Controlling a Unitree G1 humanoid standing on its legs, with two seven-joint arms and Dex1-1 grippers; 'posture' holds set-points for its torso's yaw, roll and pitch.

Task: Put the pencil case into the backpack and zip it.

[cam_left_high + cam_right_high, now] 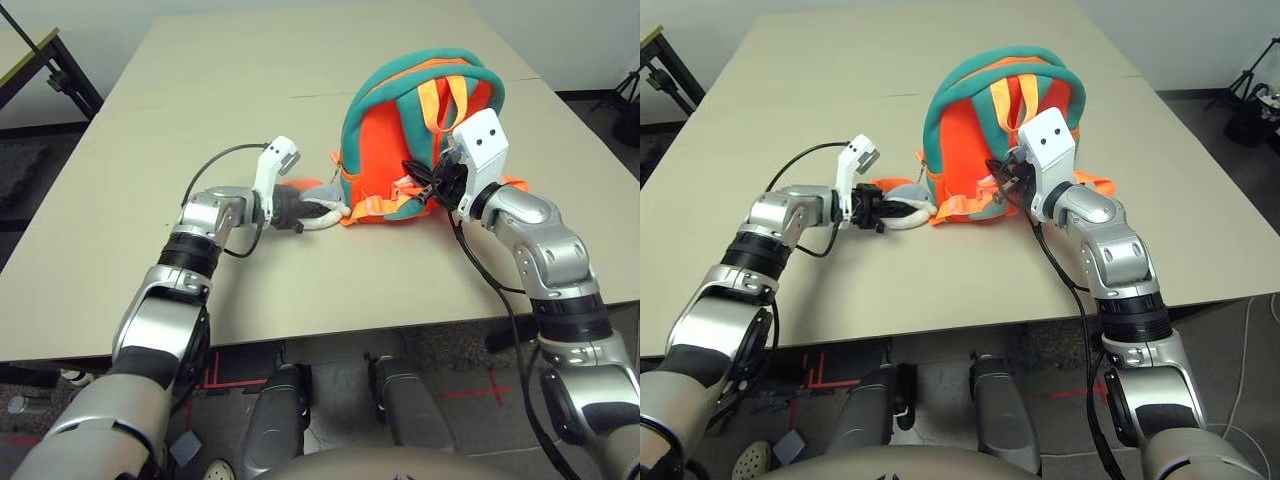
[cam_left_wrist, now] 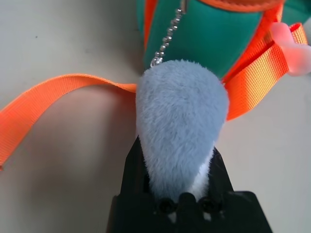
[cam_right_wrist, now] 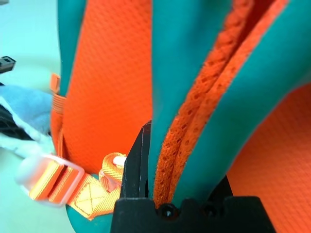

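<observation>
On the pale surface (image 1: 250, 90): one orange-and-teal backpack (image 1: 380, 140), upright; left end effector (image 1: 312, 210) clamped on its grey-and-white plush toy (image 2: 180, 121); right end effector (image 3: 170, 179) clamped on a teal-and-orange strap (image 3: 194, 111).

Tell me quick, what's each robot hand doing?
Left gripper: closed on the grey-and-white plush toy.
Right gripper: closed on the backpack's teal shoulder strap with orange mesh edging.

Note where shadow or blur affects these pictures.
Left wrist view: soft shadow on the table beside the grey plush toy. Right wrist view: blurred clear plastic buckle, greenish table. Left eye view: dim floor below the bright table; faint shadow under the silver left forearm.
</observation>
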